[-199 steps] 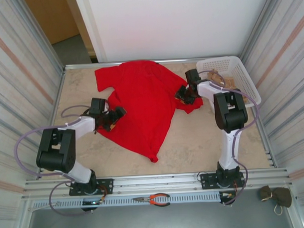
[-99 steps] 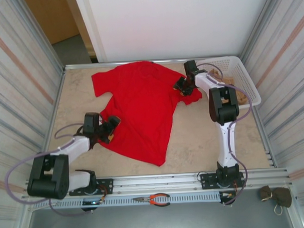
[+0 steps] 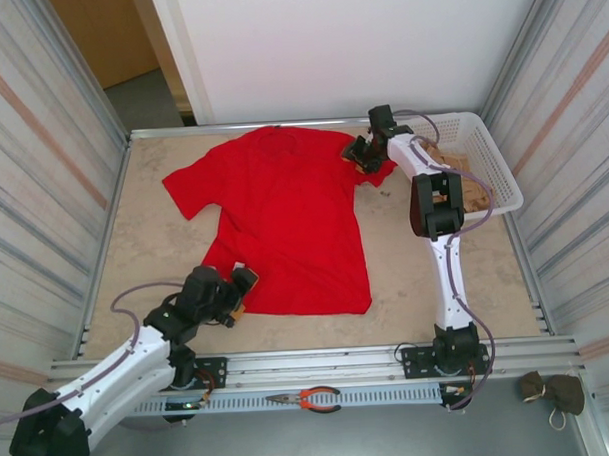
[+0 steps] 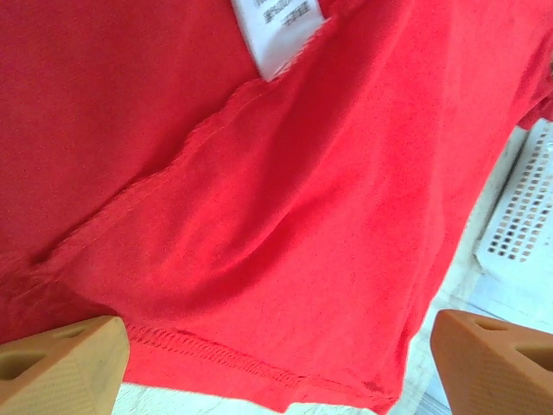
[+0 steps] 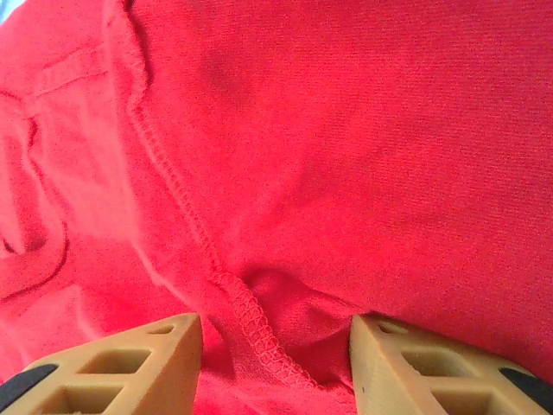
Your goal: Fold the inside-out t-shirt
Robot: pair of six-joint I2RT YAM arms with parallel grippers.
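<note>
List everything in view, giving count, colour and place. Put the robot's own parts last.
t-shirt: one, bright red, spread flat mid-table, seams showing
care label: one, white, on the t-shirt's side seam
basket: one, white, table's far right corner
cloth: tan, count unclear, inside the basket
pliers: one, orange handles, on the near rail
dark pouch-like item: one, olive-brown, near right corner
table: one, beige marbled
left gripper: one, tan fingers, open at the t-shirt's near left hem
right gripper: one, tan fingers, apart over the far right sleeve seam
</note>
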